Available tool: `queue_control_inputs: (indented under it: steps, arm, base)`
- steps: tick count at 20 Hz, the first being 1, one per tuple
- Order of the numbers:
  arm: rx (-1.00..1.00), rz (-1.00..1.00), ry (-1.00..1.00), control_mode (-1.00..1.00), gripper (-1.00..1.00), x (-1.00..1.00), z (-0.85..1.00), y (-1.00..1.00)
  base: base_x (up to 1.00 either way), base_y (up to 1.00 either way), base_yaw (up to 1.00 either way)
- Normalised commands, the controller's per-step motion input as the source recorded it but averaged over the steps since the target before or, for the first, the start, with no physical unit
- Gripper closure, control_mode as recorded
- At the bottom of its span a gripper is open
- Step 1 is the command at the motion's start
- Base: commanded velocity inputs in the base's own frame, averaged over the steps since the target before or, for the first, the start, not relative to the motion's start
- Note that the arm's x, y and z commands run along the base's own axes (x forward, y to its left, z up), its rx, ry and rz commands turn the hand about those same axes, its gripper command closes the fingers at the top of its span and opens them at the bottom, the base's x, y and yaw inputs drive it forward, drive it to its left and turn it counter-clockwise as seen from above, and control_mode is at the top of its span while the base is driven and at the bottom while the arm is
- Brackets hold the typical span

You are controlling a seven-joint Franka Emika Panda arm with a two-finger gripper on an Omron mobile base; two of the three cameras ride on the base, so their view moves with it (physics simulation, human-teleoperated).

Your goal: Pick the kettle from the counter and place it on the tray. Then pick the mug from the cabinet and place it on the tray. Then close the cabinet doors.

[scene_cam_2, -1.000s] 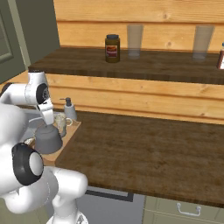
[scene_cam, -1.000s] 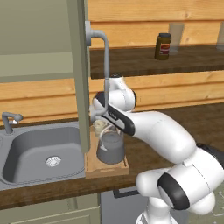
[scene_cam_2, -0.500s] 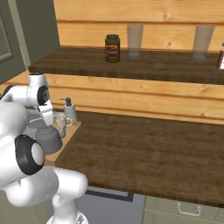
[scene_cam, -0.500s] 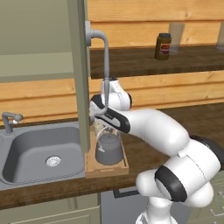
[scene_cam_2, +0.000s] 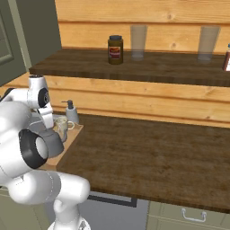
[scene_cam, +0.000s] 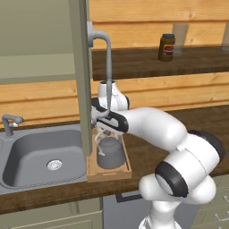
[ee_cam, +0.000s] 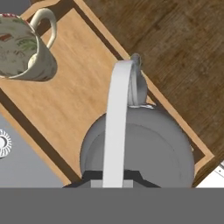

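Your gripper is sitting at the bottom centre of the hand view, and its fingers are pressing together on the kettle's arched handle, which is running up the middle of that frame as a pale band. The kettle is filling the lower middle of that picture, and it is resting inside the tray, whose light wooden floor is stretching diagonally from the upper left down to the lower right. The mug is standing in the upper left corner of the hand view, also on the tray, well apart from the kettle, with its loop handle pointing toward the top of the frame.

In the left base view you are looking at the kettle just left of centre, under the white arm, with the tray lying right beside the sink at the lower left. The cabinet door is standing open, edge-on, through the upper left of centre, and its grey bar handle is curving down in front of the arm. The counter is running along the right side.

In the right base view the mug is showing at the middle left on the tray, with a soap bottle just behind it. A dark jar is standing on the shelf at the upper middle.
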Motion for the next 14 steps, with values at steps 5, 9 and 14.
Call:
queue_control_inputs:
  steps: [5,9,14]
  arm:
    - [0.0,0.0,-0.02,-1.0,1.0,0.06,0.0,0.03]
    - [0.0,0.0,-0.04,-1.0,1.0,0.13,-0.01,0.01]
    - [0.01,0.0,0.0,-1.0,1.0,0.11,-0.22,0.0]
  base:
    - [0.0,0.0,0.0]
    - [0.0,0.0,0.0]
    - [0.0,0.0,0.0]
